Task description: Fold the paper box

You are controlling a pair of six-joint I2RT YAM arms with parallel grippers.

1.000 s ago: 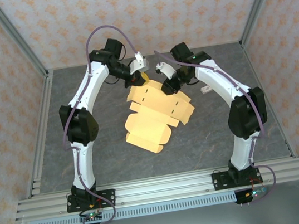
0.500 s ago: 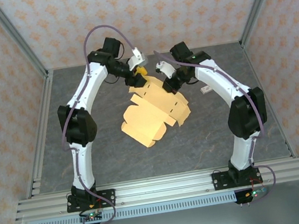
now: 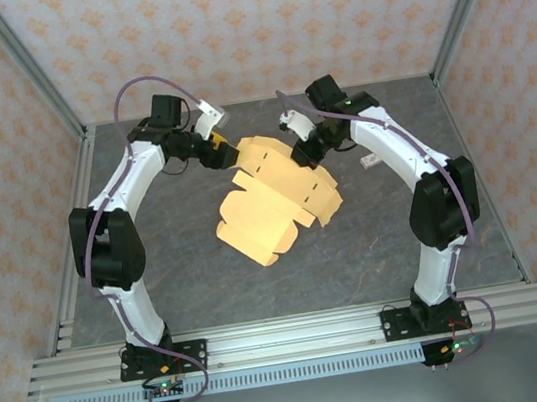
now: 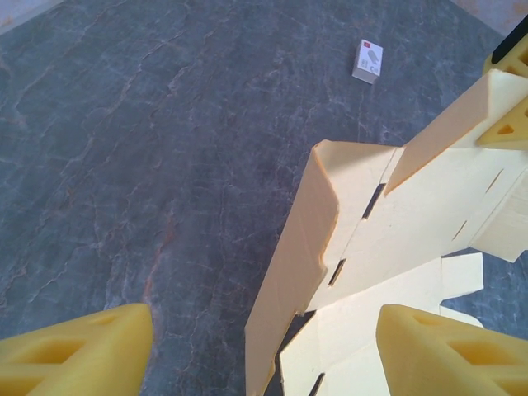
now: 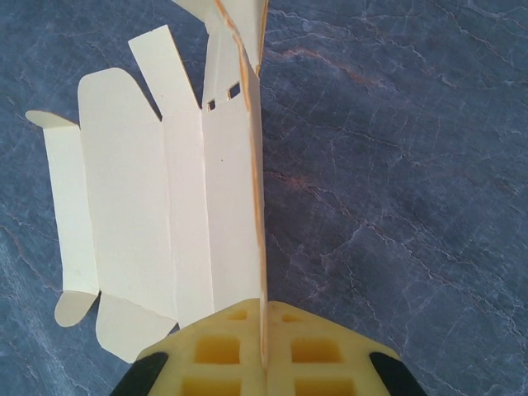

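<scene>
Pulling back toward the left of the overhead frame, our left gripper (image 3: 222,150) is now standing with its jaws wide apart, gripping nothing, just beside the far corner of the paper box (image 3: 274,205). We are holding the paper box with our right gripper (image 5: 264,351) alone, its jaws pressed together on one edge of the sheet at the bottom of the right wrist frame. The partly unfolded sheet is sitting tilted near the centre of the overhead frame over the grey table (image 3: 188,274), flaps spreading toward the lower left. A small white box (image 4: 368,60) is lying right of centre, apart from the paper box
</scene>
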